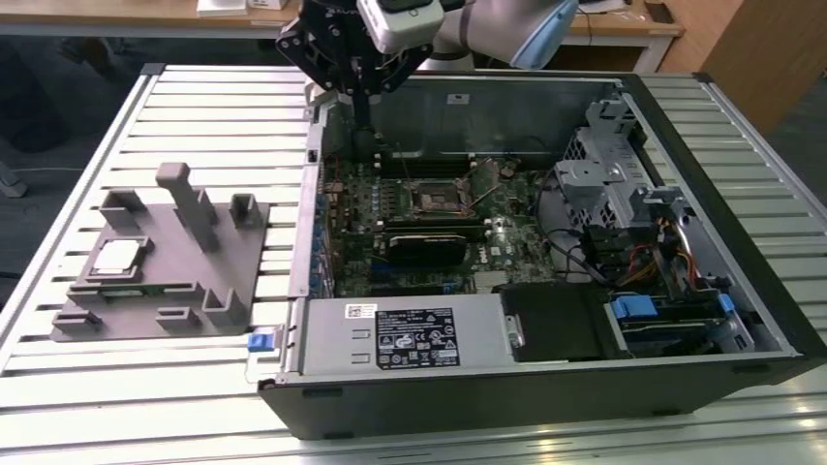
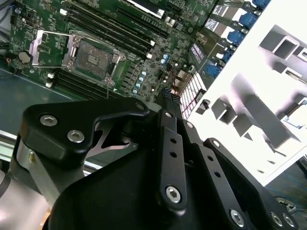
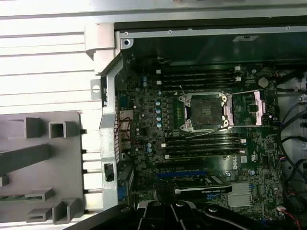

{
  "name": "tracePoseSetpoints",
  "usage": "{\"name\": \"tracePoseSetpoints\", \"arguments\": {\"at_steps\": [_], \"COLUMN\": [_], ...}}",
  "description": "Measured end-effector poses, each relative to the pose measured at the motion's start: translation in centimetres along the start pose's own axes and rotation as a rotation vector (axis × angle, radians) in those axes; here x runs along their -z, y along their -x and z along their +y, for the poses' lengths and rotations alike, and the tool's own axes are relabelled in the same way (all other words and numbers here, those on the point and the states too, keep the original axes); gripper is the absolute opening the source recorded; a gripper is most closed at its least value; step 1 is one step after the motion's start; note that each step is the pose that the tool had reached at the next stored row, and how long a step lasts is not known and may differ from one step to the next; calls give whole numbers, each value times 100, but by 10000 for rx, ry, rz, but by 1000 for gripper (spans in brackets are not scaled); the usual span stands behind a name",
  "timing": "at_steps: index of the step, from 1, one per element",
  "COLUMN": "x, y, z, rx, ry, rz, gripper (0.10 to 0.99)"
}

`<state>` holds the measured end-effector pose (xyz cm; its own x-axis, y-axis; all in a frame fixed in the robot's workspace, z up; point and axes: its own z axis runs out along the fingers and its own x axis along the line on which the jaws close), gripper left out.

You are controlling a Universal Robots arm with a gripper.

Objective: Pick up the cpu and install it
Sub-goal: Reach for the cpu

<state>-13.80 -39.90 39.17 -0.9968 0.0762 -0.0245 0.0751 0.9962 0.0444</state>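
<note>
The cpu (image 1: 116, 257), a small square chip with a pale silvery top, lies flat in a recess of the grey fixture (image 1: 194, 281) at the exterior view's left. My gripper (image 1: 367, 114) hangs over the back left corner of the open computer case (image 1: 723, 320), far from the cpu. Its fingers (image 2: 168, 103) are pressed together with nothing between them. The motherboard socket (image 1: 433, 201) (image 2: 93, 52) (image 3: 204, 111) stands open, with its metal frame (image 3: 252, 108) flipped aside and no chip in it.
The case lies on a slatted metal table (image 1: 207, 126). Inside the case are memory slots (image 3: 199, 76), a black card (image 1: 433, 242), a drive cage (image 1: 621, 170) with cables, and a power supply (image 1: 407, 334) at the front. Upright grey posts (image 1: 188, 203) rise from the fixture.
</note>
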Motion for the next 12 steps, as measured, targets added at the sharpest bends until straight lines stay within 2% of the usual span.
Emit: {"name": "tracePoseSetpoints", "arguments": {"at_steps": [12], "x": [-5], "y": [-52], "z": [-4], "rx": [0], "ry": [-1], "rz": [0], "gripper": [106]}}
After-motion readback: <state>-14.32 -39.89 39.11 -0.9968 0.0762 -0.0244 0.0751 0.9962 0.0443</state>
